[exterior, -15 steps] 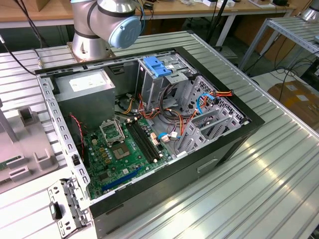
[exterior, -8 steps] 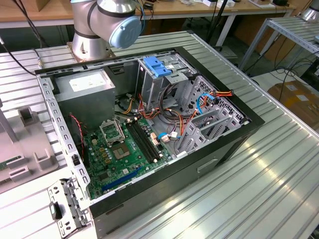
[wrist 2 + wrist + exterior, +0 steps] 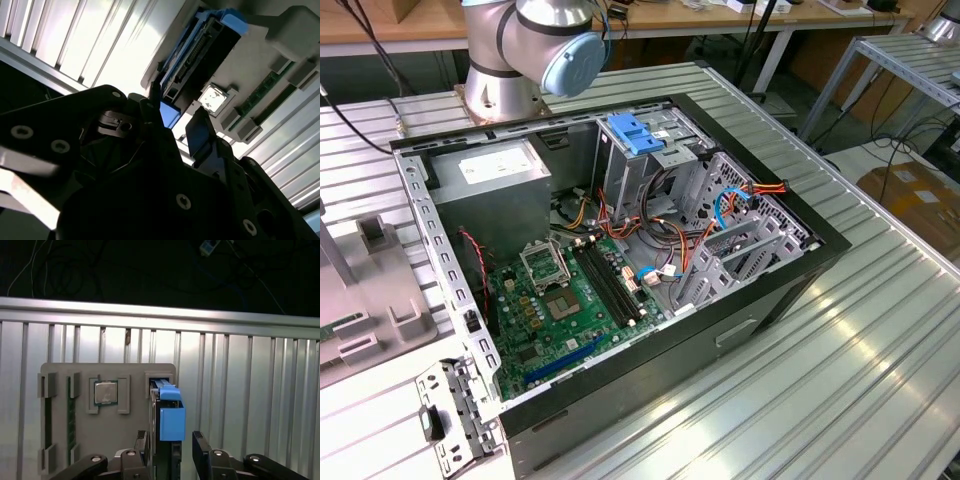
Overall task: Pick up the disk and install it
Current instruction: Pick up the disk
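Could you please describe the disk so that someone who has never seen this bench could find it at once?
On the ribbed metal table lies a grey holder tray with several recesses. The disk stands on edge in the slot beside the square processor chip. Its blue plastic rail and upright stance set it apart from the flat chip and the green memory stick.

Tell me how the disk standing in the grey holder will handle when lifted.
The disk looks boxy and rigid, so it likely won't flex. Standing on edge in the holder's slot, it may tip if nudged sideways. Its blue rail looks like smooth plastic, so the open gripper straddling it could slip.
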Available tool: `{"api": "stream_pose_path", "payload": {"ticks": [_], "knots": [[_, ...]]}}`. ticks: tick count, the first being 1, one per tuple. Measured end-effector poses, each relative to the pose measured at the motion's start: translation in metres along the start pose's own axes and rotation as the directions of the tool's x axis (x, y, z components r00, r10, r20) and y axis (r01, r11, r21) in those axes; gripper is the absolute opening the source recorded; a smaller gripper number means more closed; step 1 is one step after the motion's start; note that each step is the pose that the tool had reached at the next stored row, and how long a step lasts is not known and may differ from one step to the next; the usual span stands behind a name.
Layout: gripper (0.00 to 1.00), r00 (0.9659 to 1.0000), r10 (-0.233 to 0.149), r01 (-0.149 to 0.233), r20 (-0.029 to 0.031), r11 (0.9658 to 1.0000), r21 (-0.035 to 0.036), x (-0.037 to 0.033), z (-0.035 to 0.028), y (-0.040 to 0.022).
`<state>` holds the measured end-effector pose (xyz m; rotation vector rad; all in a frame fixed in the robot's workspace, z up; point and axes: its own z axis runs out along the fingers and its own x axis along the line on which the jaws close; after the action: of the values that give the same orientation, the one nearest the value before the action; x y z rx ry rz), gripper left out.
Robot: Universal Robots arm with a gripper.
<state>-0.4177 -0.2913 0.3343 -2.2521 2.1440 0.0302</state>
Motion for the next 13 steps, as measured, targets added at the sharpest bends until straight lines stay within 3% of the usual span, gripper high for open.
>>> {"api": "stream_pose_path", "payload": {"ticks": [6,13], "knots": [[0.48,1.0,-0.006,0.006,0.0,1.0,-0.0003,0.0002,0.0077,0.0015],[0.48,0.9988,-0.049,0.049,0.0009,0.9988,-0.0018,0.0004,0.0142,0.0026]]}}
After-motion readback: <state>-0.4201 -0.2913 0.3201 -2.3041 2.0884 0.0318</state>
